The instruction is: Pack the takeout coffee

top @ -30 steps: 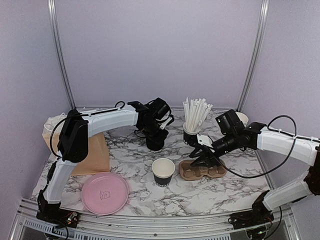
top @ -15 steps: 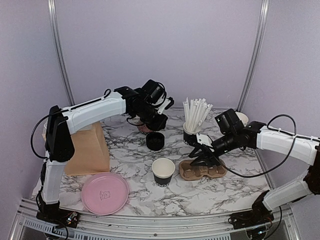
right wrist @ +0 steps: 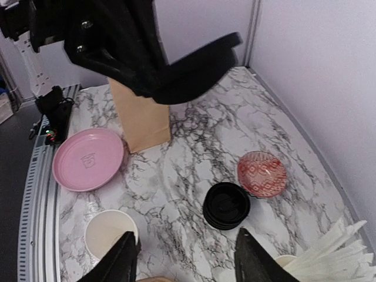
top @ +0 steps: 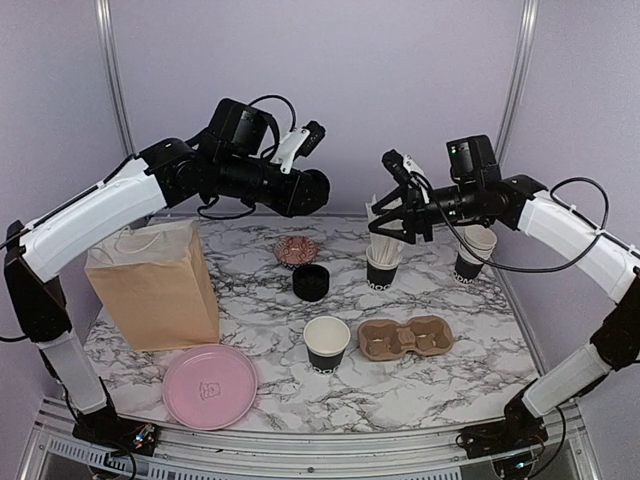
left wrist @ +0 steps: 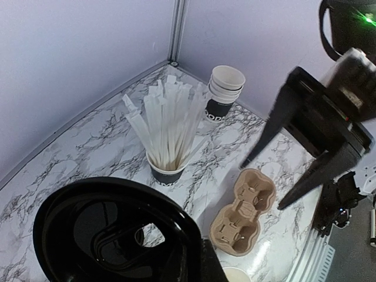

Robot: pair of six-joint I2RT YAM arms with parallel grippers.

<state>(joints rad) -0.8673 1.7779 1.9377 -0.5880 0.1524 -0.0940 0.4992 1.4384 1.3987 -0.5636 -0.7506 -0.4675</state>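
An open black paper cup (top: pixel 327 343), cream inside, stands near the table's middle; it also shows in the right wrist view (right wrist: pixel 110 235). A stack of black lids (top: pixel 310 282) lies behind it and shows in the right wrist view (right wrist: pixel 226 205). More stacked cups (top: pixel 472 250) stand at the back right. My left gripper (top: pixel 312 190) is high above the table, shut on one black lid (left wrist: pixel 111 235). My right gripper (top: pixel 392 222) hangs open and empty above the straws, its jaws wide apart (right wrist: pixel 185 258).
The brown two-hole carrier (top: pixel 405 338) lies right of the open cup. A black cup of white straws (top: pixel 383 255) stands behind it. A red patterned bowl (top: pixel 297 250), a brown paper bag (top: pixel 155 285) and a pink plate (top: pixel 210 385) stand on the left.
My left gripper rose from the lid stack, carrying one lid up and toward the middle. My right gripper lifted off the carrier and now hangs high above the straws.
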